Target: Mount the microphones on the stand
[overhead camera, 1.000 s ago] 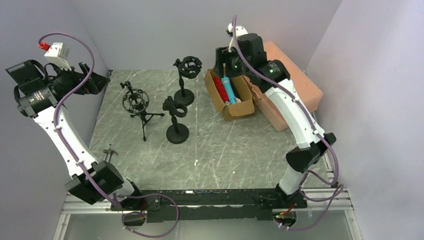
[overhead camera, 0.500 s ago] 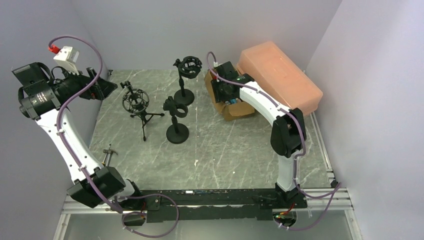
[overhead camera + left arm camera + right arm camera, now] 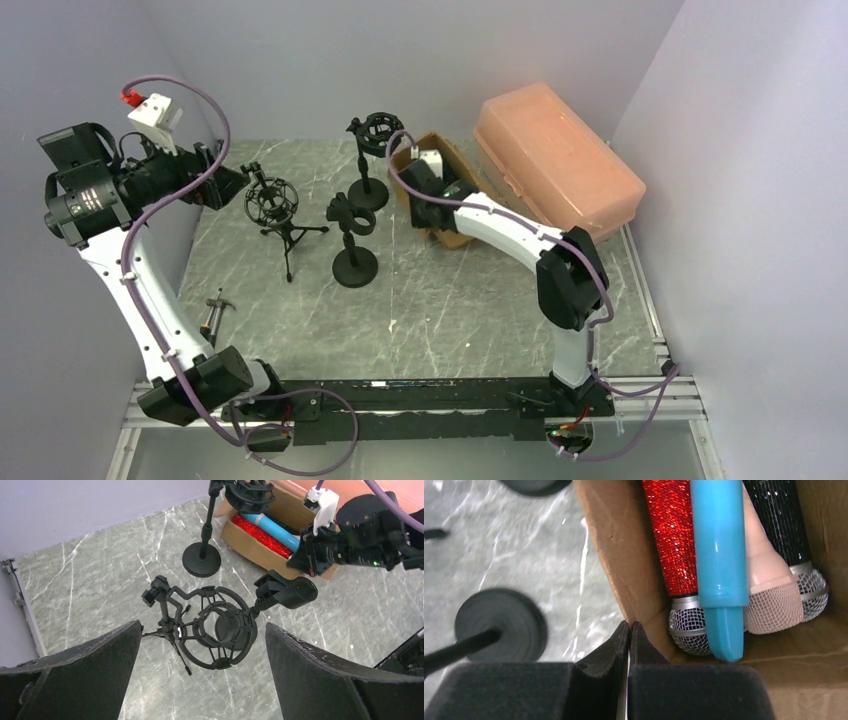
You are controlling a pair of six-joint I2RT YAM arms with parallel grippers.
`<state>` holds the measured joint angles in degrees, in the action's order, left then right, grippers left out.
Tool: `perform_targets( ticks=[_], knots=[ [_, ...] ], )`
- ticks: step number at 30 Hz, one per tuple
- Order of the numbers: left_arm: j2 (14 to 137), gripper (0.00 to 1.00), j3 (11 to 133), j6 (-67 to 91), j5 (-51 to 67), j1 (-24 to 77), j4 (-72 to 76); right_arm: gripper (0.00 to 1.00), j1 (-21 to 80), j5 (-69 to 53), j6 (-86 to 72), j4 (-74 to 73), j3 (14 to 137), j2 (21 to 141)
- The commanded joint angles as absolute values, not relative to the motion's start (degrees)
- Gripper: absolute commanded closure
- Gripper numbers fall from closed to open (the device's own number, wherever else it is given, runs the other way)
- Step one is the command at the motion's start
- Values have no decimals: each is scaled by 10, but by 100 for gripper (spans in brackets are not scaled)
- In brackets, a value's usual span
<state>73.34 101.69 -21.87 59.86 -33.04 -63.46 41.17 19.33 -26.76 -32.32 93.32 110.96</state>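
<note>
Several microphones lie side by side in a cardboard box (image 3: 616, 555): glittery red (image 3: 671, 535), light blue (image 3: 719, 555), peach (image 3: 769, 575) and glittery black (image 3: 781, 520), heads toward my right gripper. That gripper (image 3: 629, 626) is shut with the box's cardboard wall between its fingers, tips at the box's near-left corner (image 3: 432, 228). Three black stands are on the table: a tripod with a shock mount (image 3: 272, 200), a clip stand (image 3: 350, 215) and a taller shock-mount stand (image 3: 377, 132). My left gripper (image 3: 202, 680) hangs open above the tripod's mount (image 3: 220, 630), apart from it.
A peach plastic lidded bin (image 3: 555, 160) sits against the box's right side by the right wall. A small metal tool (image 3: 213, 312) lies near the table's left edge. The round stand bases (image 3: 499, 625) stand just left of the box.
My right arm dropped from above the box's far end to its near-left corner, and its gripper went from open to shut. My left gripper drifted right toward the tripod mount.
</note>
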Motion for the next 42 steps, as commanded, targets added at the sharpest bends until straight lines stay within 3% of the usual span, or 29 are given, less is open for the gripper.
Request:
perform_targets(
  ticks=[1,7,11,14,18,23,26,30,37,39,42],
  knots=[
    [723,1,1044,-263,575,-292,-669,100,489,230,-404,-362,906,1048],
    [710,1,1039,-295,537,-213,-699,100,539,279,-455,-407,941,1034],
    [702,1,1030,-305,520,-153,-706,58,539,264,-434,-420,967,1030],
    [698,0,1025,-298,519,-113,-708,49,524,286,-414,-423,965,1003],
    [690,1,985,-258,520,-44,-679,58,458,234,-389,-378,922,966],
    [639,1,861,-212,474,58,-575,68,431,206,-354,-384,944,1027],
    [627,1,845,-205,455,97,-557,66,429,213,-345,-391,956,1083],
    [625,1,834,-194,442,119,-545,55,425,209,-336,-377,953,1124],
    [628,0,808,-193,409,150,-539,54,421,230,-344,-376,949,1174],
    [626,1,801,-191,399,164,-532,58,421,217,-350,-372,936,1176],
    [629,1,780,-181,379,194,-516,81,423,190,-370,-357,896,1147]
  ],
)
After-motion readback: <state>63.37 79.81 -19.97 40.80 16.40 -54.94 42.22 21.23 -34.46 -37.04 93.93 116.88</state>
